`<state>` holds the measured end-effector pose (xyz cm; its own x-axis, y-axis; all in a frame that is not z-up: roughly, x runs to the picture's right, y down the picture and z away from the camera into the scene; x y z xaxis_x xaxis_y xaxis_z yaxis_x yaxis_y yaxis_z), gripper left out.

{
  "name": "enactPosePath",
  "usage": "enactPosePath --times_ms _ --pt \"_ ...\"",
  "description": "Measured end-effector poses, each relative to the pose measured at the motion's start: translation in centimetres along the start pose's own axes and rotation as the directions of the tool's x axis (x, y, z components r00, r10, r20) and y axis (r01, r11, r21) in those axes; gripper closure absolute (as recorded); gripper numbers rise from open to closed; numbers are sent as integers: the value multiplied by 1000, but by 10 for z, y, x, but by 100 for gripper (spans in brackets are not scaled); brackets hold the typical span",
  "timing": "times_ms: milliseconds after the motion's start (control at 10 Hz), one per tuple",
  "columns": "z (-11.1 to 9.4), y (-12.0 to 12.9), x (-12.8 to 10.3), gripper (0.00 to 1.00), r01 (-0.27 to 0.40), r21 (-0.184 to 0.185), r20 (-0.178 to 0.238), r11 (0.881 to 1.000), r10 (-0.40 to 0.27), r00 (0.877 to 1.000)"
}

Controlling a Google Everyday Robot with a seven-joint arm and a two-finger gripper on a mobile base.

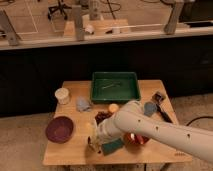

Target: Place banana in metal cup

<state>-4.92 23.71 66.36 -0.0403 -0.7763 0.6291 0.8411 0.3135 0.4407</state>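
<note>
My gripper point(92, 139) hangs at the end of the white arm point(150, 131), low over the front left of the wooden table point(70, 152). It is shut on a slim pale yellow thing, the banana point(90, 128), which stands nearly upright at its tip. The small grey cup point(149, 108) at the right of the table, beyond the arm, looks like the metal cup. It stands well to the right of the gripper.
A green tray point(114, 86) sits at the back middle. A white cup point(62, 95) and a grey-blue cloth are at the left, a dark purple bowl point(59, 129) at the front left. An orange fruit point(114, 107), a red bowl point(136, 139) and a teal object point(113, 146) lie by the arm.
</note>
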Motion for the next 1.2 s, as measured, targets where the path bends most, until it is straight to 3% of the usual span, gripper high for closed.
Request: enactPosePath --times_ms 600,1000,1200 --pt "14 8 9 100 -1 -47 -9 999 0 1000" --pt "21 16 20 100 -18 -58 -14 998 17 1000" --pt "24 19 21 92 -19 -60 -10 998 18 1000"
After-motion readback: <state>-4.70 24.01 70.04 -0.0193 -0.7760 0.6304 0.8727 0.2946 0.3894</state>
